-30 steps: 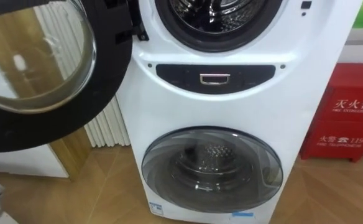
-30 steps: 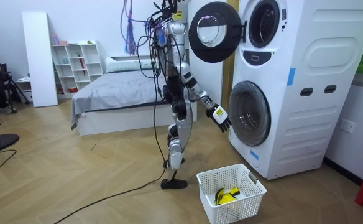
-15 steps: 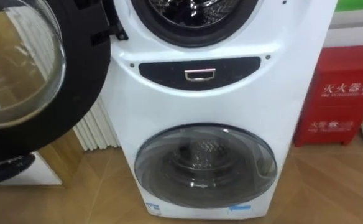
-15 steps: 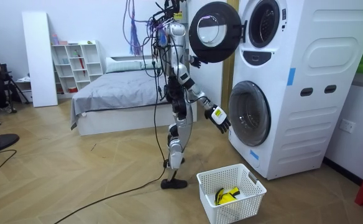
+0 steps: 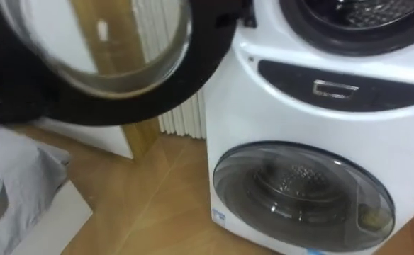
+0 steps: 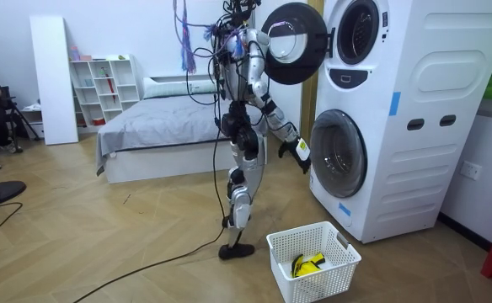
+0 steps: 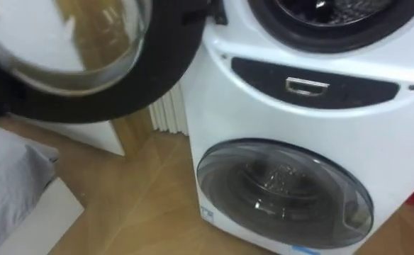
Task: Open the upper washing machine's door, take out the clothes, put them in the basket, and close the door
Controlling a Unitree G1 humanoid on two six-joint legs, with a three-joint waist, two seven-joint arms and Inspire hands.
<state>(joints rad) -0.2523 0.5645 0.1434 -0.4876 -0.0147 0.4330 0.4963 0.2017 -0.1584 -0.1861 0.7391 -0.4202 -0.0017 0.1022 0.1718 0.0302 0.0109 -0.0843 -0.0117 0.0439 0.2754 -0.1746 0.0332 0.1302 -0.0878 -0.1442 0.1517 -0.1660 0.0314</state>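
Observation:
I stand before two stacked washing machines. The upper one's round door (image 5: 132, 67) hangs open to my left, and its steel drum (image 5: 359, 13) shows at the top edge; I see no clothes in it. Below the control panel (image 5: 338, 88), the lower machine's door (image 5: 303, 195) is closed. In the room view my left hand (image 6: 264, 39) is raised at the open door's (image 6: 290, 42) rim. My right hand (image 6: 300, 154) hangs low in front of the lower door (image 6: 337, 153), fingers relaxed and holding nothing. A white basket (image 6: 334, 282) on the floor holds a yellow and black garment (image 6: 307, 263).
A white radiator (image 5: 182, 120) and a wooden panel stand left of the machines. A bed (image 6: 162, 126) with a grey cover (image 5: 19, 177) lies behind me and to my left. Wooden floor stretches between the bed and the machines.
My head camera has swung left. My left arm has lifted from beside the door to its rim. My right hand has drawn closer to the lower door.

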